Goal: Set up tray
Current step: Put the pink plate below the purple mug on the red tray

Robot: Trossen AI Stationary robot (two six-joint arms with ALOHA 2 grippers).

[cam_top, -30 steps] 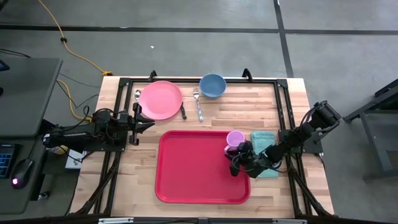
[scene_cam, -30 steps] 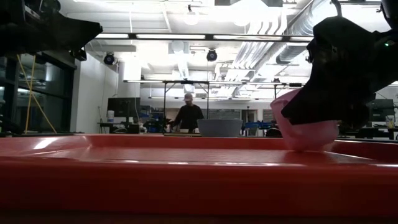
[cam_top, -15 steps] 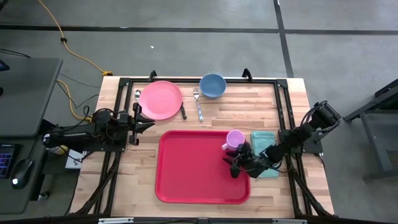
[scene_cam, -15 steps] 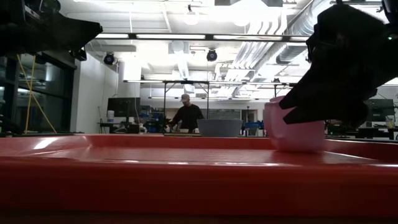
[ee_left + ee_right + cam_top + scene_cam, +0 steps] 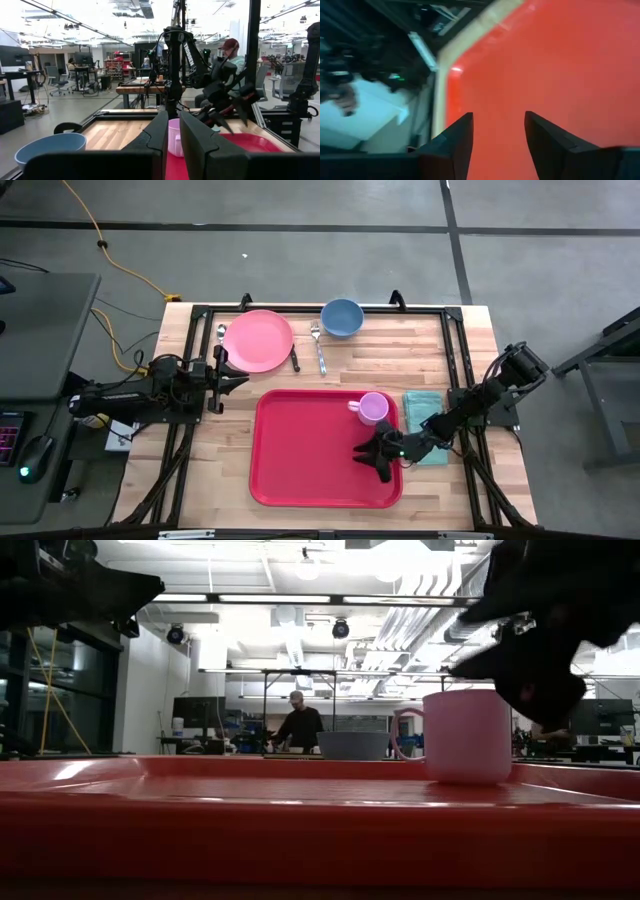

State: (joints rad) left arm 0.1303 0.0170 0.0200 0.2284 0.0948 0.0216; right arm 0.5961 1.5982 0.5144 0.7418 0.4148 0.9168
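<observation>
The red tray (image 5: 300,460) lies flat on the wooden table, toward its near edge. A pink mug (image 5: 374,410) stands upright on its base in the tray's far right corner, with the handle (image 5: 353,406) pointing to the table's left. In the low view the mug (image 5: 467,735) stands free on the tray (image 5: 250,830). My right gripper (image 5: 372,460) is open over the tray, just on the near side of the mug and clear of it; its wrist view shows only red tray (image 5: 545,60) between the fingers. My left gripper (image 5: 238,373) waits at the table's left with a narrow gap between its fingers.
Along the far edge lie a round pink plate (image 5: 258,340), a spoon (image 5: 221,332), a knife (image 5: 295,358), a fork (image 5: 318,348) and a blue bowl (image 5: 342,317). A teal napkin (image 5: 425,425) lies right of the tray under my right arm. A person (image 5: 301,725) stands far behind the table.
My right gripper has set the tilted mug upright on the tray and let go of it. It has then drawn back toward the table's near edge and risen a little. The mug has ended slightly farther left, standing free.
</observation>
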